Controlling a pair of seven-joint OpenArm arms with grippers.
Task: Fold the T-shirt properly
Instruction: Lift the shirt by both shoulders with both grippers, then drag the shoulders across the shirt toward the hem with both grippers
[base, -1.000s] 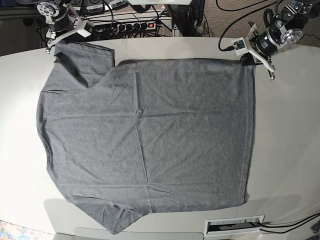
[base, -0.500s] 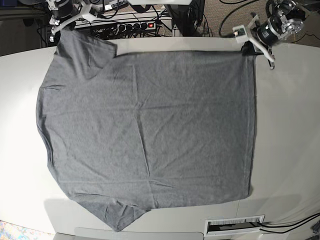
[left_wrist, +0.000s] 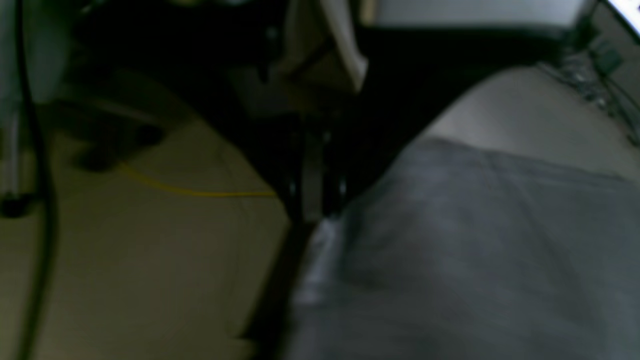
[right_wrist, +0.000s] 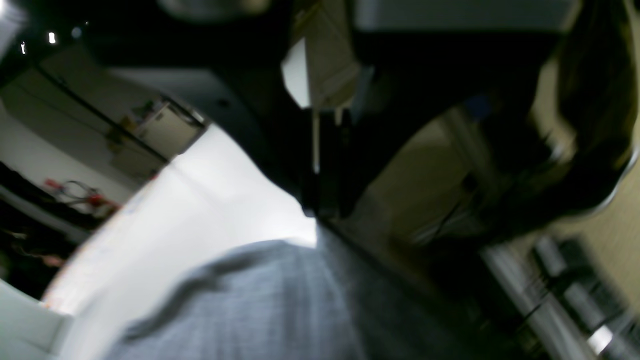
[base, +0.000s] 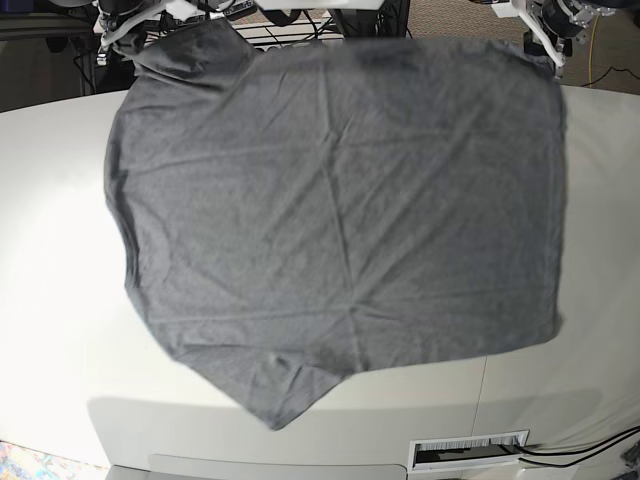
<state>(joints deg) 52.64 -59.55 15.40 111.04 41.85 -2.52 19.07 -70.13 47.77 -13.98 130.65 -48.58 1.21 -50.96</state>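
Two hands: both sit at the far edge of the worktop, each closed on a top corner of the T-shirt.
Left hand: in its own wrist view the dark fingers are pinched together over a bunched grey edge; in the base view it is at the upper right corner of the cloth.
Right hand: its wrist view shows the fingers shut on a fold of grey fabric, with the bright worktop below; in the base view it is at the upper left, by the sleeve.
T-shirt position: stretched between the two hands, its top edge at the far rim of the worktop, the body spread toward the near edge; the bottom left sleeve hangs to a point near the front. The upper part of the body is raised above the worktop.
Writing: no print shows on the cloth; a white strip at the near edge carries a bar-like pattern, too small to read.
Base view only: the whole outline of the shirt, its creases, the strip, a cable at the lower right.
Wrist views only: the pinch itself, close up, both blurred; the left one shows a thin yellow line on the surface beside the fingers.
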